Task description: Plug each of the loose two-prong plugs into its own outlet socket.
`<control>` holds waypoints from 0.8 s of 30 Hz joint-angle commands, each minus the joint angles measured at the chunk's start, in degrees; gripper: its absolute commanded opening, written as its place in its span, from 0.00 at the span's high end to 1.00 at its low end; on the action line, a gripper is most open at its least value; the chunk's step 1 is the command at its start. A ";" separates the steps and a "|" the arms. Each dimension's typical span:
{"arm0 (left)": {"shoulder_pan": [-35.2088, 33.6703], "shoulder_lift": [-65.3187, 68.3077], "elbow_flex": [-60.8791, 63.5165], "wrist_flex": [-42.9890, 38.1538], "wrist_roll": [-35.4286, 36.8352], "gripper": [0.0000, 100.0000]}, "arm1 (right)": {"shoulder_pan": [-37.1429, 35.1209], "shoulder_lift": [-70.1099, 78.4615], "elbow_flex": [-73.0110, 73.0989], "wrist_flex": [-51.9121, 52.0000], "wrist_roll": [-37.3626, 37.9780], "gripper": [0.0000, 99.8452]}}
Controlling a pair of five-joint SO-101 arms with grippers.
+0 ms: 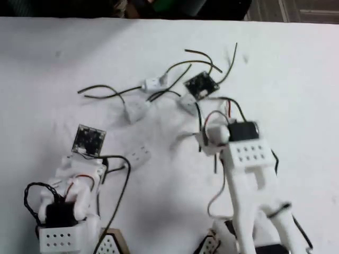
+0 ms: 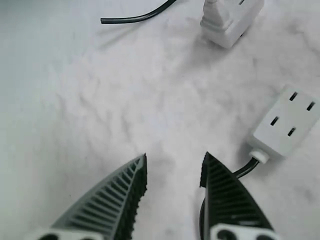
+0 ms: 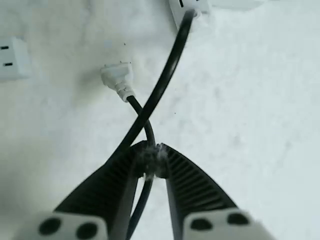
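Your right pincer (image 3: pixel 152 160) is pinched shut on the thin black cable (image 3: pixel 139 114) that trails from the small white two-prong plug (image 3: pixel 117 77). The tips meet on the cable a short way behind the plug. The plug lies flat on the white tabletop (image 1: pixel 296 63) with its prongs in the open, around the middle of the tabletop, where your white right arm (image 1: pixel 241 159) stretches in from the near edge. A second black cable (image 3: pixel 170 65) crosses the first just beside the tips and runs to a white block (image 3: pixel 185 6). A white slotted block (image 3: pixel 10 57) lies apart from the plug.

Your left pincer (image 2: pixel 175 165) hangs wide over bare tabletop toward the near left corner, with nothing between its ribbed fingers (image 2: pixel 125 195). Near one fingertip lies a white four-slot outlet strip (image 2: pixel 287 122), slots facing up and unfilled, its black lead (image 2: pixel 245 170) running past that finger. From above, the strip (image 1: pixel 139 154) sits left of the middle, nearer the near edge. Farther toward the far edge stands a white boxy adapter (image 2: pixel 230 20); a white plug is seated in it.
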 commanded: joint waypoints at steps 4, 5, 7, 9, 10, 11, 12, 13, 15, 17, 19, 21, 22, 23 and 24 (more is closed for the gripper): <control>-0.22 -0.40 -0.26 0.09 0.00 0.82 | -0.92 -15.69 -2.90 2.33 3.43 0.98; -0.22 -0.40 -0.26 0.00 0.00 0.82 | -1.71 -17.01 -3.60 2.33 3.43 0.98; -0.31 -0.40 -0.26 0.00 0.00 0.82 | -3.91 -18.86 -4.84 2.33 3.43 0.98; -0.31 -0.40 -0.26 0.00 0.00 0.82 | -6.55 -19.30 -5.80 2.33 3.52 0.97; -0.31 -0.40 -0.26 0.00 0.00 0.82 | -7.96 -19.30 -5.98 2.33 4.04 0.95; -0.31 -0.40 -0.26 0.00 0.00 0.82 | -9.19 -19.30 -5.98 2.33 4.92 0.92; -0.31 -0.40 -0.26 0.00 0.00 0.82 | -10.24 -19.30 -6.07 2.33 5.27 0.89; -0.31 -0.40 -0.26 0.00 0.00 0.82 | -11.30 -19.30 -6.15 2.33 5.27 0.85; -0.31 -0.40 -0.26 0.00 0.00 0.82 | -13.49 -19.30 -6.07 2.33 5.27 0.79; -0.31 -0.40 -0.26 0.00 0.00 0.82 | -15.52 -19.30 -5.71 2.59 5.27 0.76; -0.31 -0.40 -0.26 0.00 0.00 0.82 | -15.96 -19.30 -5.71 2.59 5.27 0.77; -0.40 -0.40 -0.26 0.00 0.00 0.82 | -15.78 -19.30 -5.71 2.51 5.27 0.79; -0.40 -0.40 -0.26 0.00 0.00 0.82 | -15.34 -19.30 -5.71 2.68 5.27 0.81; -0.40 -0.40 -0.26 0.00 0.00 0.82 | -14.46 -19.21 -5.45 2.77 5.27 0.82; -0.40 -0.40 -0.26 0.09 0.00 0.82 | -13.32 -19.21 -4.84 2.77 5.63 0.84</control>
